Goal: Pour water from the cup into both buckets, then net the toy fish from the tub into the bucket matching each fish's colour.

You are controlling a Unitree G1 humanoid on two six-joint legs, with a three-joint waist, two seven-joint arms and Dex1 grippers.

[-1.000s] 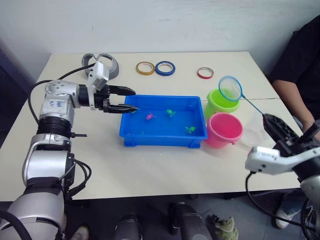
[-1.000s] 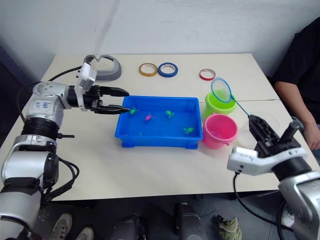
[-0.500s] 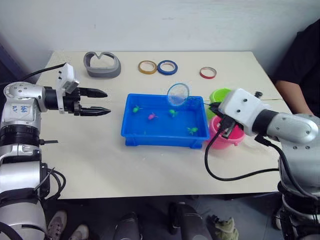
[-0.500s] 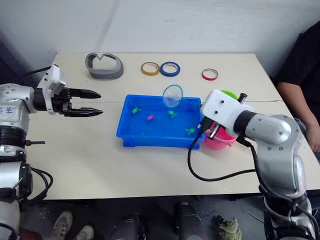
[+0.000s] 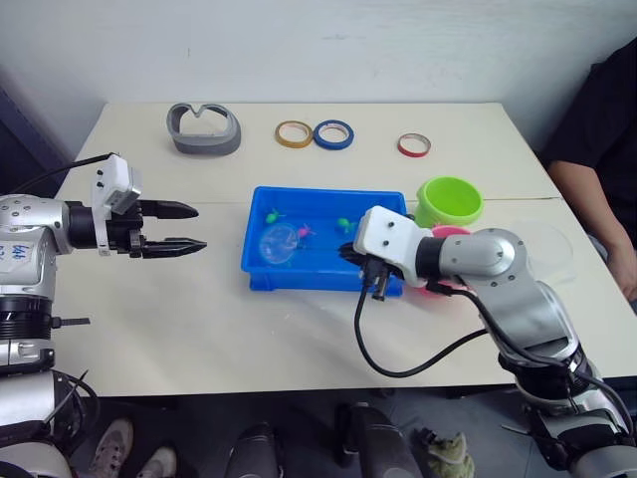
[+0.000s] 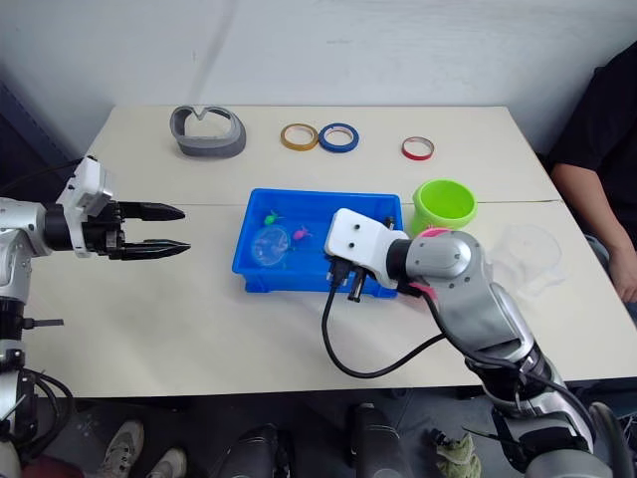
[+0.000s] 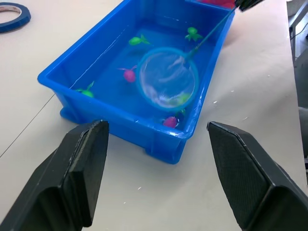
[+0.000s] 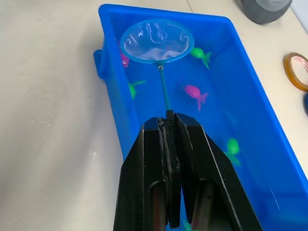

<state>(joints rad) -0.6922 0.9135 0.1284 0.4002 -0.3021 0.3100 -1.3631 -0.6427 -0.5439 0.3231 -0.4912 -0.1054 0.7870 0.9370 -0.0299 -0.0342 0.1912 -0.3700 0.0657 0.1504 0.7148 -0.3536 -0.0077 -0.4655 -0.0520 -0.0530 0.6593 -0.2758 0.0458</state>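
A: What is recorded of the desk (image 5: pixel 299 339) and the tub (image 5: pixel 261 275)?

B: The tub is found near the middle of the desk, holding water. Green and pink toy fish (image 8: pixel 196 93) are seen lying in it, so the sorting is judged largely outstanding.

A: The buckets?

B: The green bucket (image 5: pixel 449 201) is set just beyond the tub's right end. The pink bucket (image 6: pixel 430 235) is largely hidden behind the right arm. Whether any fish lies in either cannot be told. The cup (image 6: pixel 525 254) is placed to their right; the pouring is judged done, though no water level can be confirmed.

A: And the tools?

B: The right tool (image 8: pixel 169 126) is clenched on the net (image 8: pixel 157 41), whose hoop is lowered into the tub's left end near a pink fish. The left tool (image 5: pixel 179 227) is released, fingers spread, held over bare desk left of the tub.
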